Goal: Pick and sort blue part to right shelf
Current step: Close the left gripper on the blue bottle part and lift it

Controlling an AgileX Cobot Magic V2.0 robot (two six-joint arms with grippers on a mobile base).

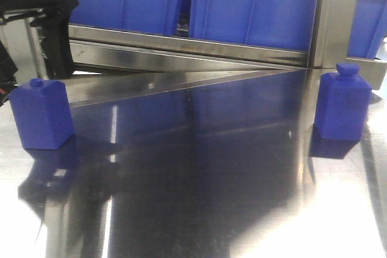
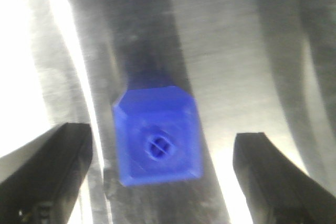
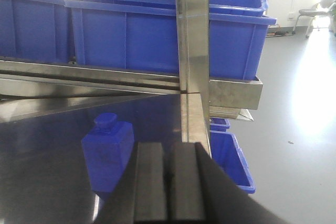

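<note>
Two blue bottle-shaped parts stand upright on the steel table. The left blue part (image 1: 41,115) shows from above in the left wrist view (image 2: 157,140), between the black fingers (image 2: 50,169) of my open left gripper (image 2: 163,140), untouched. The right blue part (image 1: 343,106) stands by the shelf post and shows left of my right gripper (image 3: 168,182), which is shut and empty, in the right wrist view (image 3: 107,153). The right shelf (image 1: 181,43) with its blue bins (image 1: 254,4) runs along the back.
The black left arm (image 1: 45,19) hangs over the table's left side. A steel shelf post (image 3: 193,51) rises just beyond my right gripper. A lower blue bin (image 3: 231,161) stands beyond the table's right edge, with open floor further right.
</note>
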